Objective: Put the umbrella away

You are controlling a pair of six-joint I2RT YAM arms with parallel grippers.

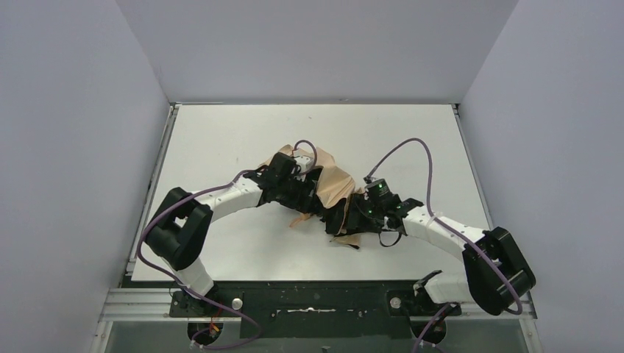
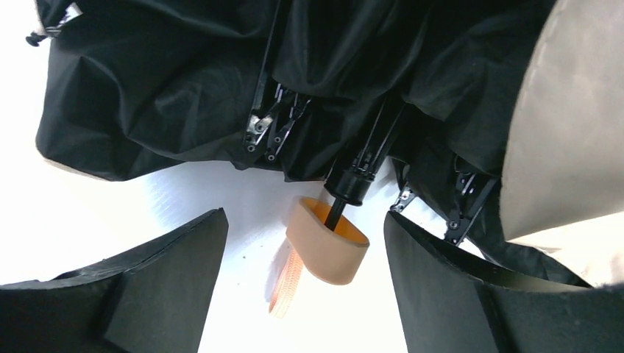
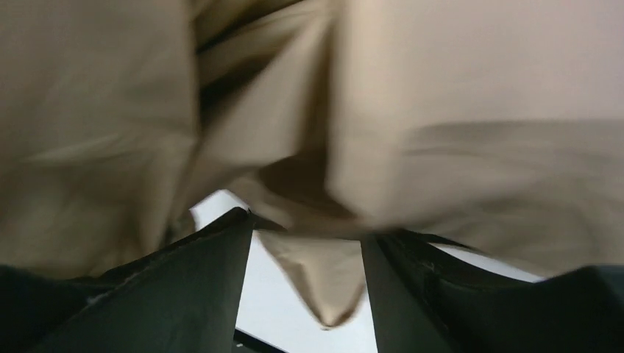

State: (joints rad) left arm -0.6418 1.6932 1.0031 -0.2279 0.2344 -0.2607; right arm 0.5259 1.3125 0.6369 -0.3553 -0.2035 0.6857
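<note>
The umbrella (image 1: 332,185) lies half collapsed in the middle of the white table (image 1: 221,140), a crumpled heap of tan fabric with a black underside. In the left wrist view its black lining and ribs (image 2: 221,81) fill the top. The thin black shaft (image 2: 337,212) ends in the small tan handle (image 2: 327,246), with a woven wrist strap (image 2: 285,283) lying on the table. My left gripper (image 2: 305,220) is open, with the handle between its fingers but not touching them. My right gripper (image 3: 303,228) is open against blurred tan fabric (image 3: 441,88), and a fabric fold (image 3: 324,276) hangs between its fingers.
Grey walls close the table in at the left, back and right. Both arms (image 1: 221,198) (image 1: 441,232) reach in from the near edge and meet over the umbrella. Purple cables (image 1: 412,147) loop above the wrists.
</note>
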